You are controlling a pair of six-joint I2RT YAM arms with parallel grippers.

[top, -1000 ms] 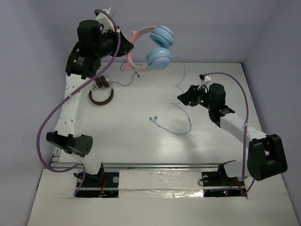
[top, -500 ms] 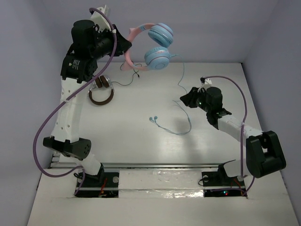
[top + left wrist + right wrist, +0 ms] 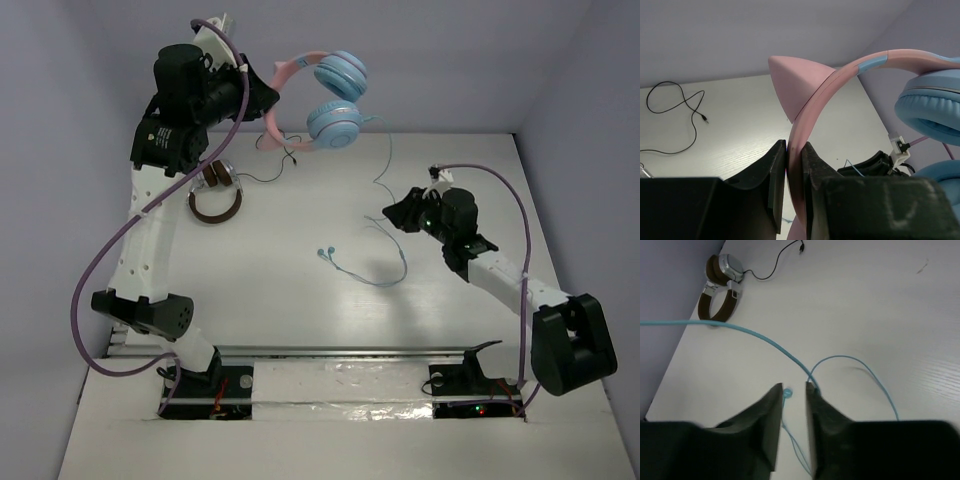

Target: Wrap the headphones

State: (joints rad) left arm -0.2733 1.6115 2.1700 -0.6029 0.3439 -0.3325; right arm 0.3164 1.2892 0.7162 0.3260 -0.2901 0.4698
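Note:
The headphones (image 3: pixel 335 100) have a pink cat-ear headband (image 3: pixel 830 85) and light-blue ear cups (image 3: pixel 930 107). My left gripper (image 3: pixel 268 98) is shut on the headband and holds them high over the table's far edge; the left wrist view (image 3: pixel 794 145) shows the band pinched between the jaws. The thin light-blue cable (image 3: pixel 385 165) hangs down to the table and loops to its plug end (image 3: pixel 322 253). My right gripper (image 3: pixel 390 213) is nearly closed, well above the table. In the right wrist view (image 3: pixel 794 387) the cable (image 3: pixel 765 340) crosses its right fingertip, not between the jaws.
Brown headphones with silver trim (image 3: pixel 215 195) lie at the far left, their black cable (image 3: pixel 265 175) trailing right; they also show in the right wrist view (image 3: pixel 720 287). Purple walls close the left, back and right sides.
My left arm has lifted the headphones slightly up and to the left. My right gripper has shifted a little over the cable and is closing.

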